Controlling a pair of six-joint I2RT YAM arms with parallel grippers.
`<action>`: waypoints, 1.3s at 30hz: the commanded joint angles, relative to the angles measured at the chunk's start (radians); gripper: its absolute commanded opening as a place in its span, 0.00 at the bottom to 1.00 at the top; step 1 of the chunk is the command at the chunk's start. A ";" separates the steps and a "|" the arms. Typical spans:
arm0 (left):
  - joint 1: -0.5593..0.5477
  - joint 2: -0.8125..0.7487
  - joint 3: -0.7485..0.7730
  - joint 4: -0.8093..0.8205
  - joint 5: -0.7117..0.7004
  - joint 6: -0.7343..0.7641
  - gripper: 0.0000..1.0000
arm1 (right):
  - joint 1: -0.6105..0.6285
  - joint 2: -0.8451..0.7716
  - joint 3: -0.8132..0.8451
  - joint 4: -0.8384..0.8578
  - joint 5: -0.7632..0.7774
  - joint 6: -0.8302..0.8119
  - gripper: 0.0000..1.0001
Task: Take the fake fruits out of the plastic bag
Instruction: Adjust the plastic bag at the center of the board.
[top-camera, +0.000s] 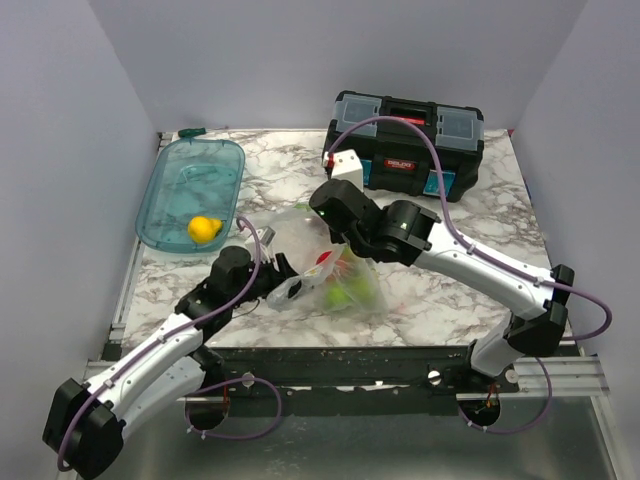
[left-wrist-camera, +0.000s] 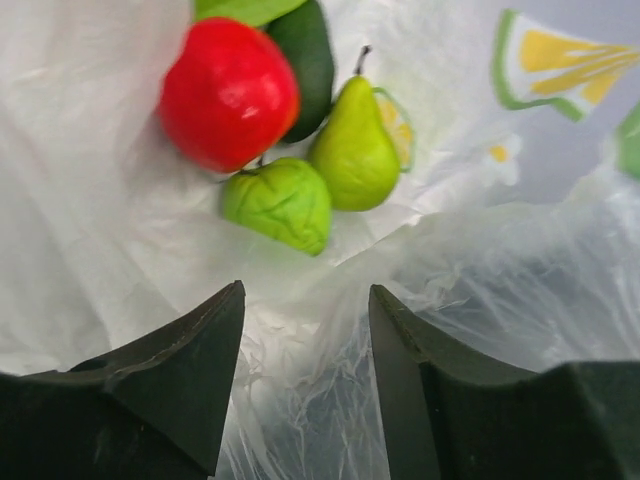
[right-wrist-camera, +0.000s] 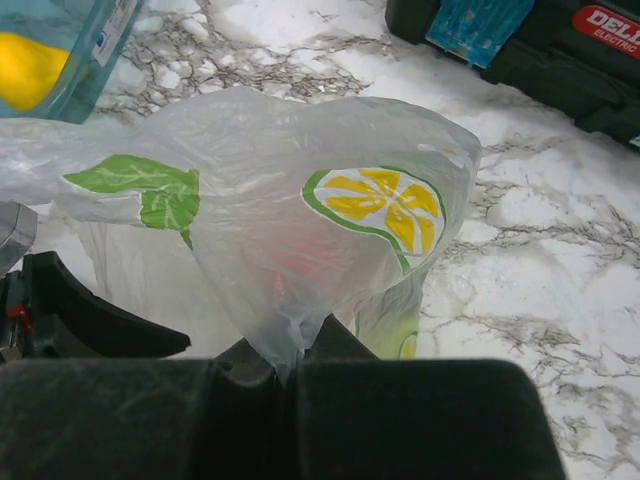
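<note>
The plastic bag (top-camera: 305, 235) lies mid-table, clear with lemon and leaf prints. My right gripper (right-wrist-camera: 295, 345) is shut on a pinched fold of the bag (right-wrist-camera: 300, 230) and holds it up. My left gripper (left-wrist-camera: 307, 300) is open at the bag's mouth, with loose film (left-wrist-camera: 120, 250) between its jaws. Inside the bag are a red fruit (left-wrist-camera: 228, 92), a yellow-green pear (left-wrist-camera: 352, 150), a lime-green fruit (left-wrist-camera: 280, 200) and a dark green one (left-wrist-camera: 305, 55). They show through the bag in the top view (top-camera: 350, 290). A yellow fruit (top-camera: 204, 228) lies in the teal tub (top-camera: 170, 190).
A black toolbox (top-camera: 410, 140) stands at the back right, behind the right arm. The teal tub is at the back left, and its corner shows in the right wrist view (right-wrist-camera: 100, 50). The marble table's front edge (top-camera: 350, 345) runs just below the bag.
</note>
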 joint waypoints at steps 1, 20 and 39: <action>-0.005 -0.062 0.008 -0.214 -0.144 0.109 0.57 | -0.003 -0.055 -0.022 0.031 0.062 -0.025 0.01; -0.004 -0.398 0.266 -0.213 0.041 0.104 0.76 | -0.013 -0.098 -0.148 0.149 -0.189 -0.051 0.01; -0.002 -0.179 0.523 -0.396 0.135 0.064 0.52 | -0.012 -0.111 -0.123 0.125 -0.204 -0.043 0.01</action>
